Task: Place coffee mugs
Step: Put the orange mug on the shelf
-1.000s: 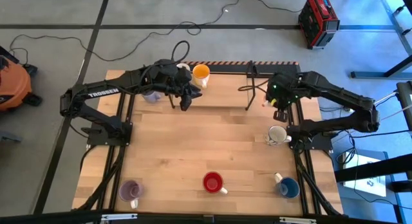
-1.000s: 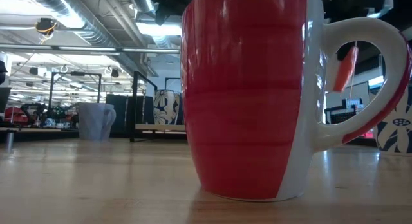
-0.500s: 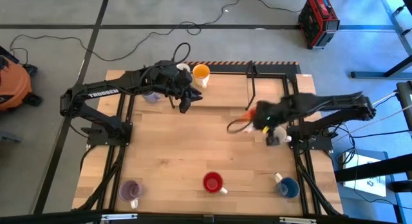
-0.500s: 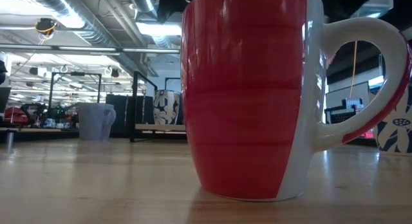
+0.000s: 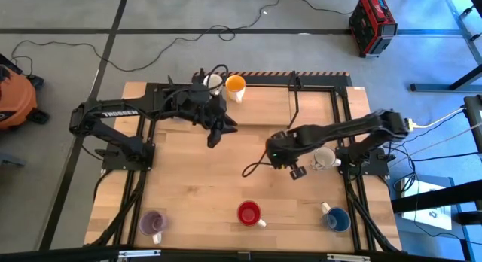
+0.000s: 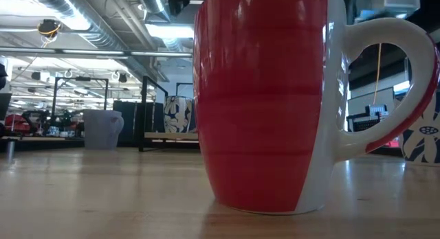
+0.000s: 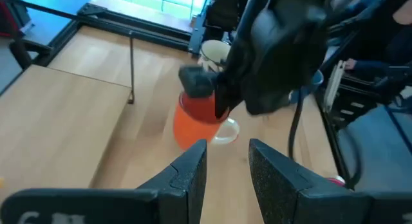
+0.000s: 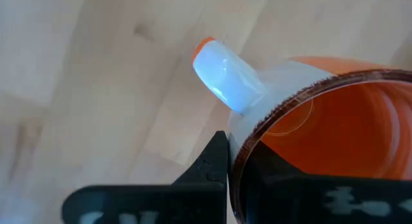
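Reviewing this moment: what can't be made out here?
High view: the orange-red mug is hidden beneath the right pincer and wrist.
Low view: the red mug blocks much of the middle.
Right wrist view: the frame edge cuts off the mug's body; lifted or resting, unclear.

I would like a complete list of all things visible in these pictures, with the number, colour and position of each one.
wooden table: one, light wood, middle of the high view
red ceramic mug: one, front middle
blue ceramic mug: one, front right
pale purple ceramic mug: one, front left
cream ceramic mug: one, right edge
yellow-orange ceramic mug: one, back middle
white ceramic mug: one, beside the yellow-orange one
orange-red ceramic mug: one, middle right, gripped by its rim
red toolbox: one, on the floor behind the table
left gripper: open, empty, over the back middle
right gripper: shut on the orange-red ceramic mug
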Tool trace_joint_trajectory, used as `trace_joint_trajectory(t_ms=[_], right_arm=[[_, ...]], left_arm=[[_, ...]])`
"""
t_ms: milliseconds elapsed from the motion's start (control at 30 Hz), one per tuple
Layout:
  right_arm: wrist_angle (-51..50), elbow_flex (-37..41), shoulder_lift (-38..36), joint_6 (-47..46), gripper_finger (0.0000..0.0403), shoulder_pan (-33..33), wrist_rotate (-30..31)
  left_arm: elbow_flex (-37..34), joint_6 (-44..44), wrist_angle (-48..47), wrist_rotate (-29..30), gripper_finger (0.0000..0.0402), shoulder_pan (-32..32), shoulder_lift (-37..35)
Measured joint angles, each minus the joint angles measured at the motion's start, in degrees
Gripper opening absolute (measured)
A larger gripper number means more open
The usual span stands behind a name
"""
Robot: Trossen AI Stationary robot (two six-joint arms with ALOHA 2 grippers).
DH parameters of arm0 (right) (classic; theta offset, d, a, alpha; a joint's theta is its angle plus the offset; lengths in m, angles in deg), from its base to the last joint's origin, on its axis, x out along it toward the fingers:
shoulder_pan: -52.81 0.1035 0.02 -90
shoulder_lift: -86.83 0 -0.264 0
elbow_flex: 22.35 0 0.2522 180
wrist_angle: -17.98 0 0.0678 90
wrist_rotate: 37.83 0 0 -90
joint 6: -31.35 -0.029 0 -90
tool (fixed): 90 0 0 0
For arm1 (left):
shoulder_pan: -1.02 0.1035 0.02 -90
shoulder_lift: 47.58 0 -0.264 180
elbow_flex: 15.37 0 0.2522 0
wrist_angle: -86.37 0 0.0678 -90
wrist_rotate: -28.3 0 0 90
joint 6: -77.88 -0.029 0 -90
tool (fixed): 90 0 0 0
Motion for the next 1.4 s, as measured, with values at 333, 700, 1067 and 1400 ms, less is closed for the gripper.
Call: trace_joint_trajectory(t_ms=[333,700,1067,1400], right_arm=[[-0.7,-0.1,5.5,3.7,0.0001,-0.2,-3.4],[-2.4,-0.8,5.7,1.3,0.0078,-0.2,0.1],[-18.9,-17.0,5.7,-8.8,0.0141,0.1,-1.3],[-21.6,-18.9,-0.2,-39.4,0.0142,12.3,9.2]], left_arm=[[0.0,0.1,0.6,1.5,0.011,-1.4,0.0],[0.0,0.0,1.8,1.2,0.011,-2.1,0.0],[0.0,0.0,1.8,1.3,0.011,-2.0,0.0],[-0.1,0.0,0.2,1.4,0.011,-2.0,-0.9]])
